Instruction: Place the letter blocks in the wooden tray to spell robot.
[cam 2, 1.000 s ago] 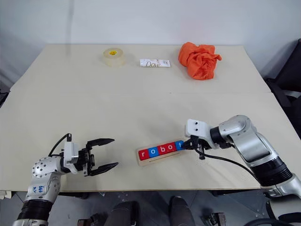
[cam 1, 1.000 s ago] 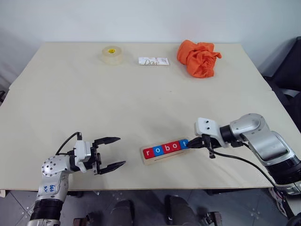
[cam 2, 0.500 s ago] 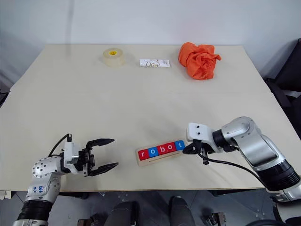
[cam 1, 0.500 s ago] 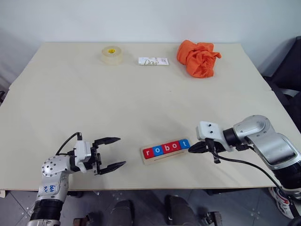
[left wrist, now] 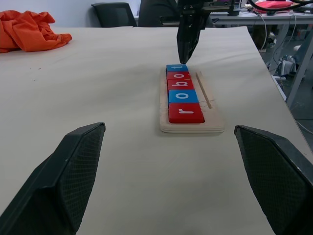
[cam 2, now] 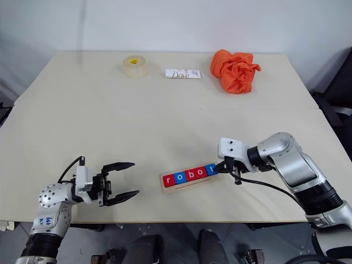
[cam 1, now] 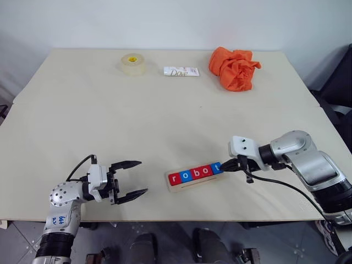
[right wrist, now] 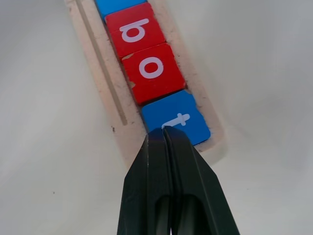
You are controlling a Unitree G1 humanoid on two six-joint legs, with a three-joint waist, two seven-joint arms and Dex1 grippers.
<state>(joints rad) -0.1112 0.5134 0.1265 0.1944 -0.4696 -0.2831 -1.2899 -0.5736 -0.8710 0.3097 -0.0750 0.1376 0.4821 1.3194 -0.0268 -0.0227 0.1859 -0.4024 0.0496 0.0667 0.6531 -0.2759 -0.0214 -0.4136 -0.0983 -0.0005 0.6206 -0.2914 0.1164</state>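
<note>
The wooden tray (cam 1: 190, 186) lies near the table's front edge, a little right of the middle. Five letter blocks (cam 1: 196, 173) sit in it in a row and read r, o, b, o, t, in red, blue, red, red, blue. My right gripper (right wrist: 164, 129) is shut with nothing in it. Its tips rest against the outer edge of the blue t block (right wrist: 182, 120) at the row's right end. My left gripper (cam 1: 142, 176) hovers open to the left of the tray, pointing at it and holding nothing. The left wrist view looks down the whole row (left wrist: 184, 93).
At the far side of the table stand a tape roll (cam 1: 131, 63), a white Dove tube (cam 1: 180, 71) and a crumpled orange cloth (cam 1: 235, 69). A seam runs across the tabletop (cam 1: 165, 126). A black chair (cam 1: 341, 77) stands past the right edge.
Half a second ago my right gripper sat a little off the tray toward the front edge. It is back against the t block. The left gripper has stayed put.
</note>
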